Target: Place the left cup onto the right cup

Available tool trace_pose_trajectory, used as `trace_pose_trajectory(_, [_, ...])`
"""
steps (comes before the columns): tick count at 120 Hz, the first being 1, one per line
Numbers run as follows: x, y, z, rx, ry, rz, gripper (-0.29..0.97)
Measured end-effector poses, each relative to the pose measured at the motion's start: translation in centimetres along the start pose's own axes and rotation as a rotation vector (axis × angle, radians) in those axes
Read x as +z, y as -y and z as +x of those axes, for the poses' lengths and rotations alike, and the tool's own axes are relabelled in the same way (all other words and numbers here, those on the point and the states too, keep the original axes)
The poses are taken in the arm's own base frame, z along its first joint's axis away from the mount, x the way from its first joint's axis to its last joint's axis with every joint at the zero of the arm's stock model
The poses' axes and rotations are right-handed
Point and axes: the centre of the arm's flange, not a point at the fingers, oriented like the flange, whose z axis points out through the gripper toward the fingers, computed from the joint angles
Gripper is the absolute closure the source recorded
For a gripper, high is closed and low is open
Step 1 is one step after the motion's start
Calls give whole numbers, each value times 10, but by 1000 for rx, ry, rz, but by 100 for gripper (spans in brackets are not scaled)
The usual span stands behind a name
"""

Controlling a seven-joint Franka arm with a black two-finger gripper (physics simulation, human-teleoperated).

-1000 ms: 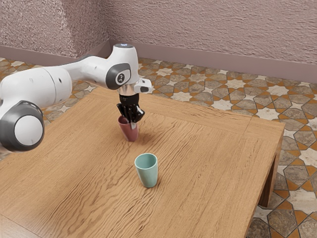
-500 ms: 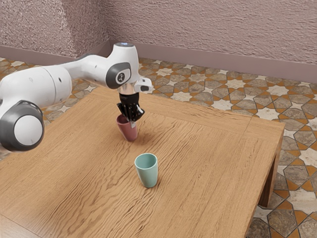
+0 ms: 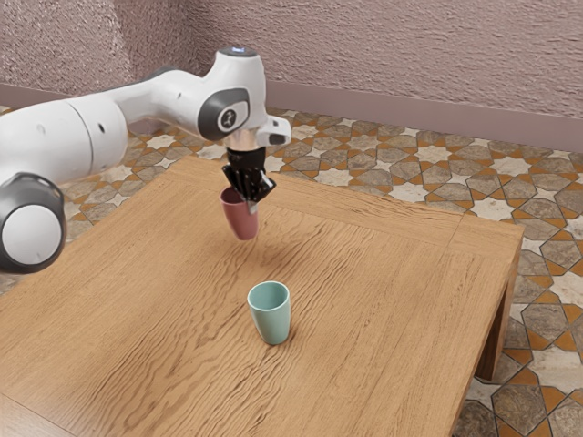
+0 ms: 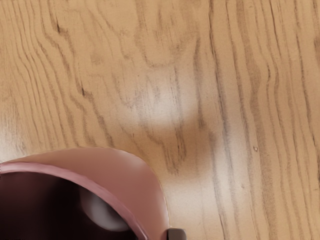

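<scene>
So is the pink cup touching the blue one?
Apart. In the exterior view the pink cup hangs from the fingers, with bare table between it and the blue cup.

bright even light, soft shadow (on table [image 4: 165, 117])

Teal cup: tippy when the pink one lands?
Probably somewhat. The teal cup tapers to a base narrower than its rim and stands free on the table, so an off-centre push could tip or slide it. It looks rigid, so it should bear the pink cup held in the gripper.
</scene>
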Motion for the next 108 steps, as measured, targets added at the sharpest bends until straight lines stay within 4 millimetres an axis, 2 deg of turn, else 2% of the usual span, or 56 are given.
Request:
trace_pose_trajectory(20, [-14,-24,-4,15,1,-2,79])
trace_pose_trajectory(108, [-58,-112,-55,6,20,-3,79])
